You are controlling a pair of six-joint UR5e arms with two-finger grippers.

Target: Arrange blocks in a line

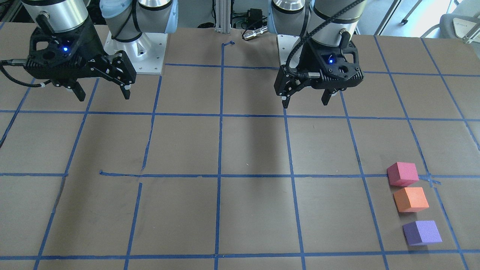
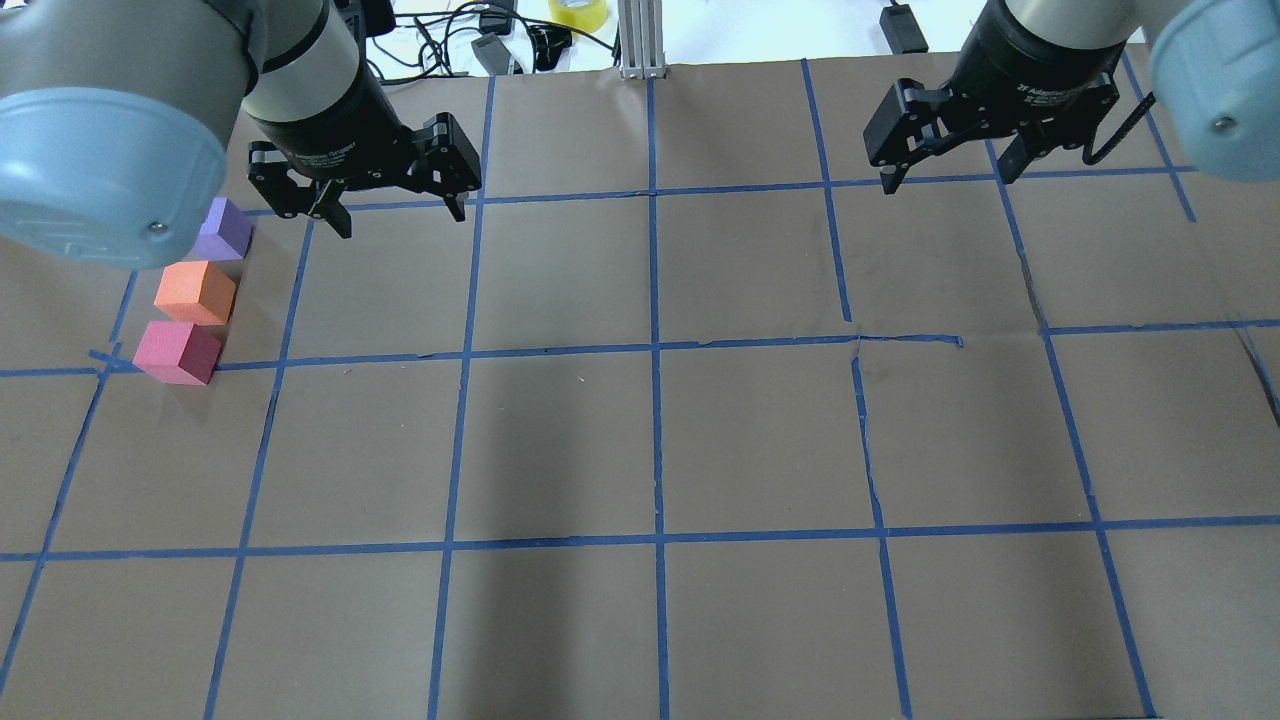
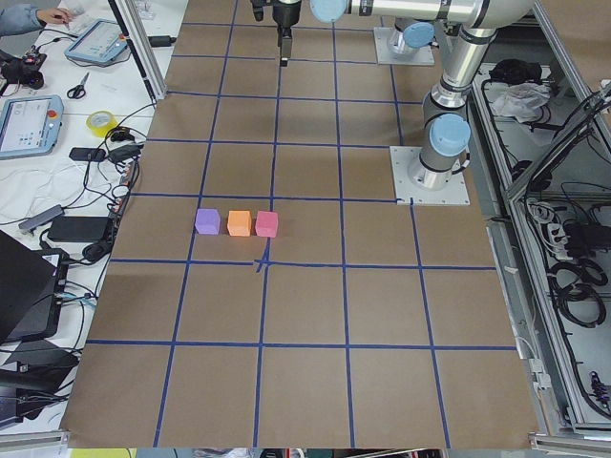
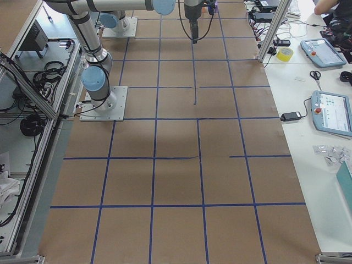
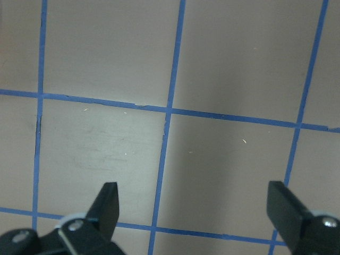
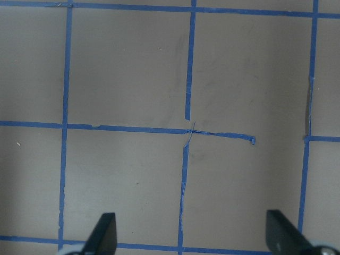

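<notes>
Three foam cubes stand in a short row near the table's left end: the pinkish-red block (image 1: 402, 174), the orange block (image 1: 411, 199) and the purple block (image 1: 422, 232). In the overhead view they are the pinkish-red (image 2: 177, 352), the orange (image 2: 195, 292) and the purple (image 2: 226, 230), which my left arm's elbow partly hides. They stand close together with small gaps. My left gripper (image 2: 400, 218) is open and empty, raised above the table to the right of the purple block. My right gripper (image 2: 948, 177) is open and empty, high over the table's right side. Both wrist views show only bare grid.
Blue tape lines (image 2: 655, 350) divide the brown table into large squares. The arms' base plates (image 1: 137, 50) sit at the robot's edge. An aluminium post (image 2: 640, 40), cables and a yellow tape roll (image 2: 577, 12) lie beyond the far edge.
</notes>
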